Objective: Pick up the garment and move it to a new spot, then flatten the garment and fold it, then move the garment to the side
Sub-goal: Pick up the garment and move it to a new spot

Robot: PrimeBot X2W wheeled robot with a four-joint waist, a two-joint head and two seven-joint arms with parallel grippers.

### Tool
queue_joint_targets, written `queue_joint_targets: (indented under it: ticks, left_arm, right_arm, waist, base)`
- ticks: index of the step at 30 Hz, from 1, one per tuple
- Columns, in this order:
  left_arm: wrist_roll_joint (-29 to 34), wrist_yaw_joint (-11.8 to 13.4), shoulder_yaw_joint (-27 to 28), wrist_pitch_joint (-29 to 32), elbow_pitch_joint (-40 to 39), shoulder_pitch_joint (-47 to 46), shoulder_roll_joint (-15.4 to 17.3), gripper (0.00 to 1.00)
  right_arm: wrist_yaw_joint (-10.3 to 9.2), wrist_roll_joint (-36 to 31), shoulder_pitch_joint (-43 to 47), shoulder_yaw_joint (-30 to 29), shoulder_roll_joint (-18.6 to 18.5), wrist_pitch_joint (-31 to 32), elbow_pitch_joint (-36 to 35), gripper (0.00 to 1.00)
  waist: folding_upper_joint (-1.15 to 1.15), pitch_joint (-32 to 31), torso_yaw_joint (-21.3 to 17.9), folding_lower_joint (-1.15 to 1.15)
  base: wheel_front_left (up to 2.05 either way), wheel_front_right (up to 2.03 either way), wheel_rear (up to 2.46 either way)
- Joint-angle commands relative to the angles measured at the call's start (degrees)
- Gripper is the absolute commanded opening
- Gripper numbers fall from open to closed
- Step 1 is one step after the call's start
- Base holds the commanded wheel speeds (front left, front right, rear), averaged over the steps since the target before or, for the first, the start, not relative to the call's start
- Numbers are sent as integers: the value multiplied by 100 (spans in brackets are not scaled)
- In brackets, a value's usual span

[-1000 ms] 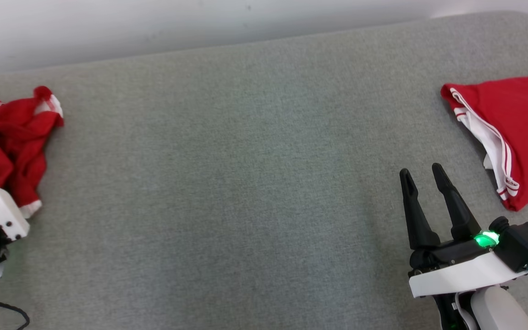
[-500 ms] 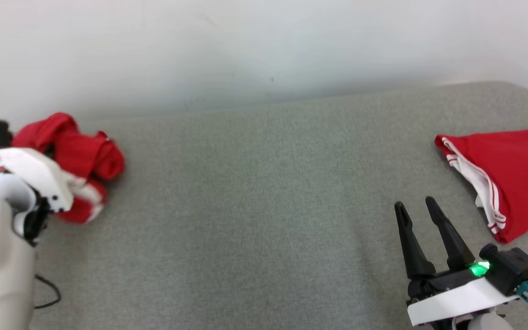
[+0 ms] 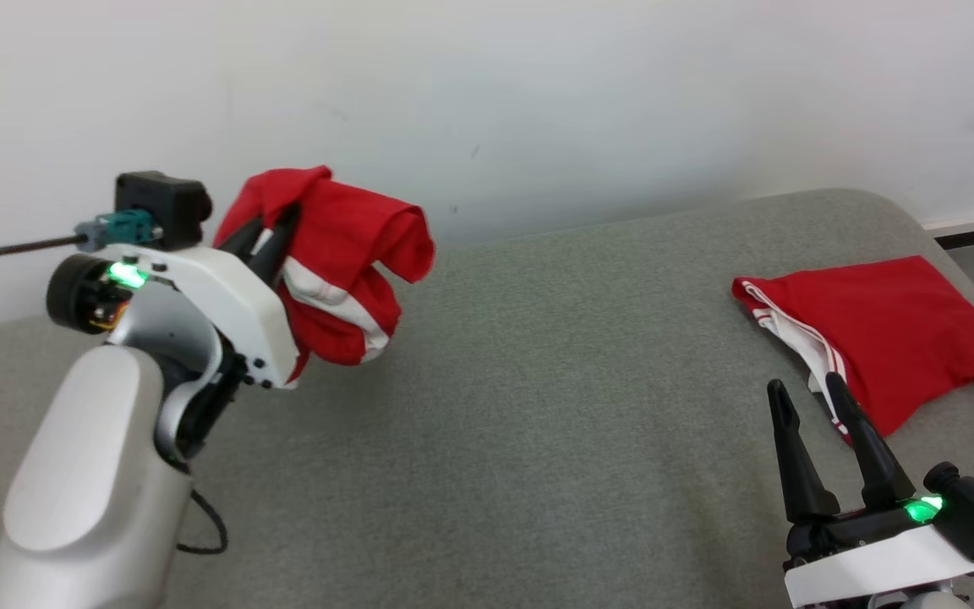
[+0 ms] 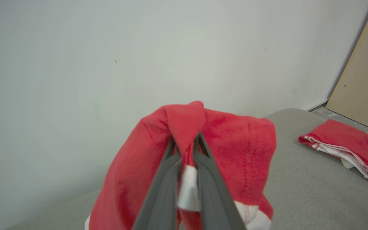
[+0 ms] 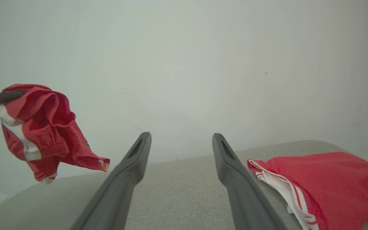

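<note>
The left hand [image 3: 271, 230] is clamped on the bunched red garment [image 3: 343, 275], holding it in the air above the left side of the grey bench [image 3: 538, 381], while the right hand [image 3: 801, 385] hovers empty, fingers spread wide, beside a folded red garment [image 3: 893, 330] lying on the right.

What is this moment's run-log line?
left gripper: shut on crumpled red-and-white garment, held above grey padded surface | right gripper: open, empty | folded red garment: at right

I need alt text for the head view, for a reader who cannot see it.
The left gripper holds a crumpled red garment lifted above a grey padded surface. The open right gripper is at lower right, near a folded red garment.
</note>
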Motion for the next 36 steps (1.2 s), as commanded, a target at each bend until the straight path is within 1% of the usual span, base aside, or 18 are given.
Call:
queue_joint_targets:
  ticks: [1, 6, 8, 10, 12, 14, 19, 20, 21, 22, 23, 24, 25, 26, 31, 33, 36]
  left_arm:
    - [-28, 22, -23, 46, -208, 109, -36, 0]
    - [-100, 106, -256, 357, -1322, 422, -268, 0]
    - [-93, 140, -452, 464, -1524, 611, -404, 0]
    - [-74, 161, -620, 479, -1558, 786, -501, 0]
    - [41, 165, -832, 363, -1420, 954, -607, 0]
    - [203, 169, -1067, 89, -1135, 1112, -742, 0]
    - [326, 133, -1522, -579, 5, 1299, -1138, 0]
    - [343, 140, -1573, -757, 252, 1272, -1212, 3]
    - [343, 137, -1650, -918, 520, 1260, -1271, 14]
    - [329, 130, -1713, -1038, 751, 1242, -1313, 13]
    - [332, 126, -1774, -1152, 983, 1197, -1348, 15]
    - [335, 122, -1835, -1256, 1184, 1136, -1381, 31]
    - [316, 121, -1885, -1346, 1361, 1076, -1412, 64]
    - [288, 120, -1937, -1428, 1507, 1017, -1434, 100]
    - [96, 105, -2144, -1848, 1822, 780, -1465, 100]
    - [-6, 110, -2208, -1991, 1780, 718, -1469, 100]
    - [-183, 130, -2274, -2241, 1490, 661, -1471, 100]
  right_arm:
    - [-12, -51, 80, -16, -36, -15, -18, 100]
    - [-12, -40, 73, -25, -64, -15, -77, 100]
    - [-12, -22, 52, -3, -61, -15, -87, 100]
    - [-12, 3, 14, 26, -38, -15, -85, 100]
    - [-12, 21, -11, 60, -11, -15, -70, 100]
    - [-12, 34, -37, 96, 10, -15, -45, 100]
    - [-12, 69, -134, 208, 57, -15, 15, 100]
    - [-12, 66, -144, 221, 57, -15, 28, 100]
    - [-12, 66, -150, 247, 59, -15, 50, 100]
    - [-12, 65, -163, 272, 62, -15, 65, 100]
    - [-12, 63, -180, 288, 67, -15, 74, 100]
    - [-12, 65, -196, 303, 72, -15, 84, 100]
    - [-12, 68, -211, 313, 75, -15, 99, 100]
    - [-12, 67, -219, 305, 75, -15, 107, 100]
    - [-12, 63, -155, 262, 61, -15, 147, 100]
    - [-12, 52, -114, 227, 49, -15, 146, 100]
    - [-12, 36, -35, 164, 11, -15, 121, 100]
  waist:
    - [0, -29, -142, 0]
    - [0, 18, -430, 0]
    - [0, 80, -536, 0]
    - [0, 145, -640, 0]
    - [0, 210, -730, 0]
    - [0, 285, -804, 0]
    - [0, 438, -929, 0]
    - [0, 460, -931, 0]
    - [0, 478, -932, 0]
    - [0, 496, -933, 0]
    - [0, 511, -930, 0]
    - [0, 521, -921, 0]
    - [0, 528, -907, 0]
    - [0, 529, -881, 0]
    - [0, 440, -648, 0]
    - [0, 378, -527, 0]
    - [0, 274, -303, 0]
  base:
    - [0, 0, 0]
    - [0, 0, 0]
    - [0, 0, 0]
    - [0, 0, 0]
    - [0, 0, 0]
    - [0, 0, 0]
    - [0, 0, 0]
    - [0, 0, 0]
    - [0, 0, 0]
    - [0, 0, 0]
    - [0, 0, 0]
    - [0, 0, 0]
    - [0, 0, 0]
    - [0, 0, 0]
    - [0, 0, 0]
    - [0, 0, 0]
    - [0, 0, 0]
